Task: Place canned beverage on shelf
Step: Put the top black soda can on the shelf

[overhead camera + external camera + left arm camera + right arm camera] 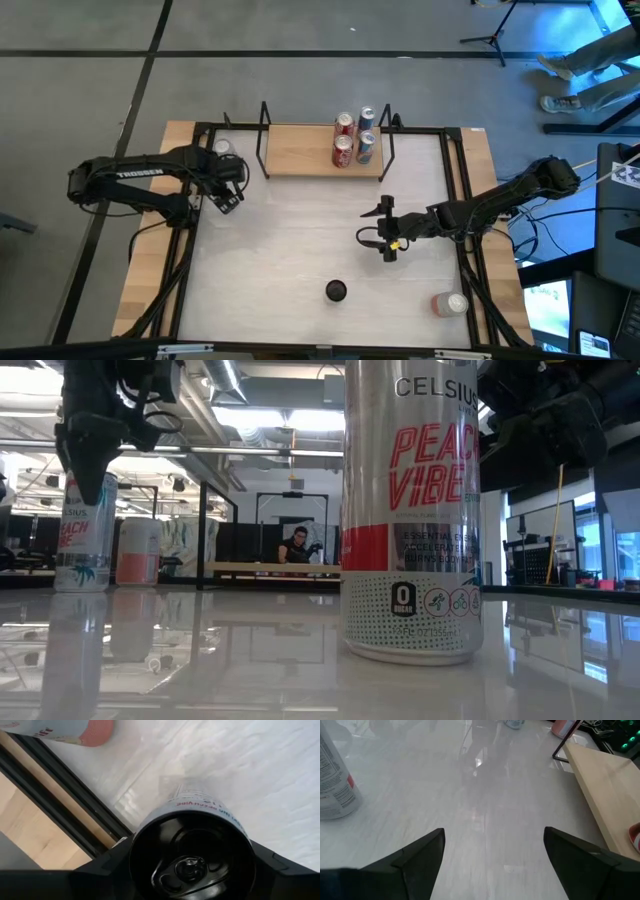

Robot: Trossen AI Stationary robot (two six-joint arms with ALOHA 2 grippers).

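Closest to the low camera stands a tall Celsius can (410, 510), upright on the white bench (300, 250); from above it shows as a dark-topped can well apart from the shelf (300, 150), near the bench's opposite edge. Four cans (354, 136) stand in a tight cluster at the shelf's right end, two by two, and the rest of its board is bare.

Off the shelf's left end, the left tool (228, 190) hangs over a second Celsius can (84, 530) that stands upright on the bench. In the left wrist view this can's black top sits between the two dark fingers (280, 875), which flank it closely. Whether they press on it I cannot tell. A pink-and-white can (222, 147) stands by the bench's left frame, behind this tool.

The right tool (385, 235) hovers low over bare bench, near the shelf's right end on its open side, with its fingers spread wide and nothing between them.
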